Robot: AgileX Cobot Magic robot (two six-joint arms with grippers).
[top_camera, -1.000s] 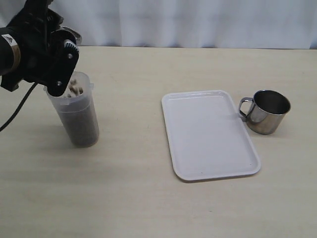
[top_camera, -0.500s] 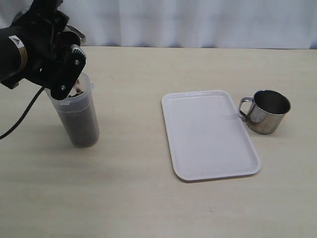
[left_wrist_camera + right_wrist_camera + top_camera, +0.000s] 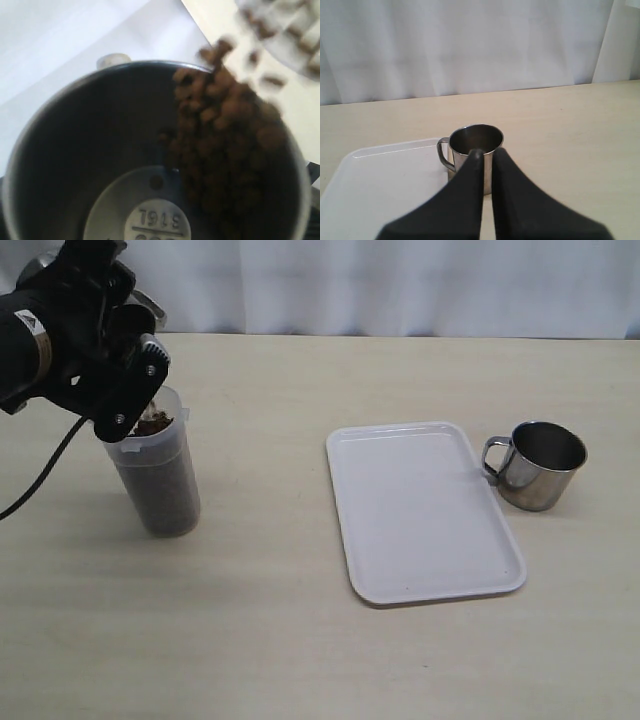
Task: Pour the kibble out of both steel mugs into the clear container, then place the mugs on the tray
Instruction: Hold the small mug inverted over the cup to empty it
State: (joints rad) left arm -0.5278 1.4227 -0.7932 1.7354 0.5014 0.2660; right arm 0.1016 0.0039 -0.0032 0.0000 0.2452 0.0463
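Observation:
My left gripper [image 3: 128,370] hangs over the mouth of the clear container [image 3: 160,490] and is shut on a steel mug [image 3: 60,165], which is tipped steeply. Brown kibble [image 3: 225,140] slides along the mug's inner wall and spills over its rim toward the container's blurred rim [image 3: 295,35]. Through its wall the container looks mostly full of kibble [image 3: 155,422]. The other steel mug [image 3: 538,465] stands upright and empty just right of the white tray [image 3: 420,510]. My right gripper [image 3: 488,151] is shut and holds nothing, well back from that mug [image 3: 470,145].
A white curtain runs behind the far table edge. A black cable [image 3: 40,465] trails from the left arm across the table at the left. The tray [image 3: 380,180] has nothing on it.
The left gripper has risen a little and tipped the mug further over the container. More kibble has dropped in and the level looks higher. The right mug and the tray have not moved.

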